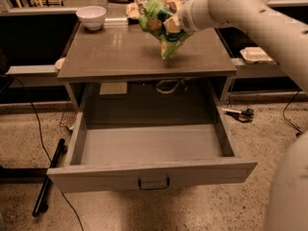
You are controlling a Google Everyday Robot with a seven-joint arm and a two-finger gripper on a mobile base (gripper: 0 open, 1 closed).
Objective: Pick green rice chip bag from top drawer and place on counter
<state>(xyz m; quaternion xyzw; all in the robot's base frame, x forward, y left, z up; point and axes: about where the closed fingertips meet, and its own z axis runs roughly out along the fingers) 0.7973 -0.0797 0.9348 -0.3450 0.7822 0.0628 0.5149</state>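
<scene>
My gripper (169, 27) is shut on the green rice chip bag (159, 25) and holds it in the air above the middle-back of the counter (120, 52). The crumpled bag hangs from the gripper, its lower tip just above the counter surface. The white arm reaches in from the upper right. The top drawer (149, 146) is pulled fully open below the counter and shows a bare grey floor; its dark handle (153, 183) sits at the centre of the front panel.
A white bowl (91, 17) stands at the counter's back left. A brown and tan snack bag (134, 8) lies at the back centre, partly behind the green bag. Cables and a black bar (48, 177) lie on the floor at left.
</scene>
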